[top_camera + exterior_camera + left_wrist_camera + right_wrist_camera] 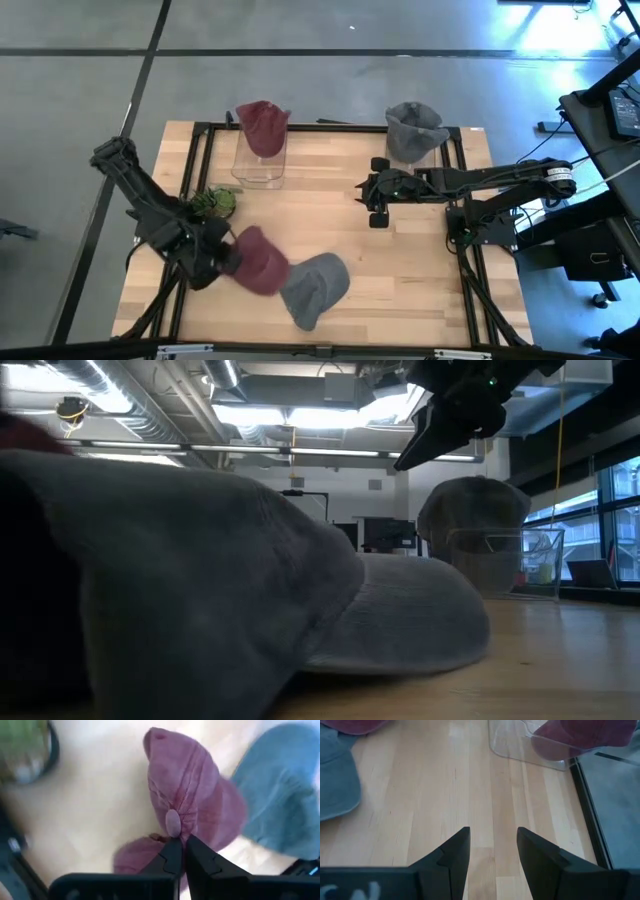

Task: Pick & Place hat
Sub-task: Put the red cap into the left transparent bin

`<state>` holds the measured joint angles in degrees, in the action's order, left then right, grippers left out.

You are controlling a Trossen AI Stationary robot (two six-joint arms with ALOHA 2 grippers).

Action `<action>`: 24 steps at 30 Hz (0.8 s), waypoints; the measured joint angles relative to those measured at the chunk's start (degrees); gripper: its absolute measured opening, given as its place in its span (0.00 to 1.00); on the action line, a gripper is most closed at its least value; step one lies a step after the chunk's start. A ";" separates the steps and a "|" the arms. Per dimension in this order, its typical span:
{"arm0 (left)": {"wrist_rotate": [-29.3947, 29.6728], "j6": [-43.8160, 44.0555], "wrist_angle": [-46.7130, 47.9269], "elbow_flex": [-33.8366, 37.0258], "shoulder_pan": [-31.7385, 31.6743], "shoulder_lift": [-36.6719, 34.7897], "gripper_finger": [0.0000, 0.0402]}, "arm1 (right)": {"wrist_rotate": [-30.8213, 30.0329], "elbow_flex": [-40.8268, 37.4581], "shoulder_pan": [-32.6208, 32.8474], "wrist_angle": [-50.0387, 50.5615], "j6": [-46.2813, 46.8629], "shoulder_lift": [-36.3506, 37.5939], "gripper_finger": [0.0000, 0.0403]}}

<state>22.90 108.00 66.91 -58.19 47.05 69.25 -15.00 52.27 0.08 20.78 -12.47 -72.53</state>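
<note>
Pale wooden desk [320,215] on grey concrete floor [300,90]; left fingers [172,855] pinching maroon hat [187,795], right fingers [540,855] apart over bare wood.

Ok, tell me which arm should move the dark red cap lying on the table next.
Left. The left gripper is shut on the dark red fabric cap near the front. The right gripper hangs open over bare wooden table, holding nothing.
</note>
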 joint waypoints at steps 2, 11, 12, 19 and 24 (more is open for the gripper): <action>1.83 -6.40 2.20 -3.22 -2.69 0.00 0.01 | 0.00 0.00 0.00 0.01 0.00 0.00 0.40; 14.23 -52.10 2.73 -18.56 -17.57 0.07 0.01 | -0.24 0.00 -0.02 0.02 -0.50 0.00 0.40; 14.80 -58.58 2.64 -20.16 -19.45 0.07 0.01 | -0.69 0.00 -0.02 0.02 -0.70 0.00 0.40; 16.79 -99.75 0.45 -27.07 -32.46 0.07 0.01 | -2.04 0.00 -0.02 0.06 -1.34 0.00 0.40; 20.81 -117.03 0.68 -27.39 -41.87 0.09 0.01 | -1.95 0.00 -0.03 0.14 -1.36 0.00 0.40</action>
<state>43.71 -9.04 67.59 -85.58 5.18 69.34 -16.95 52.27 0.05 20.92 -13.83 -72.53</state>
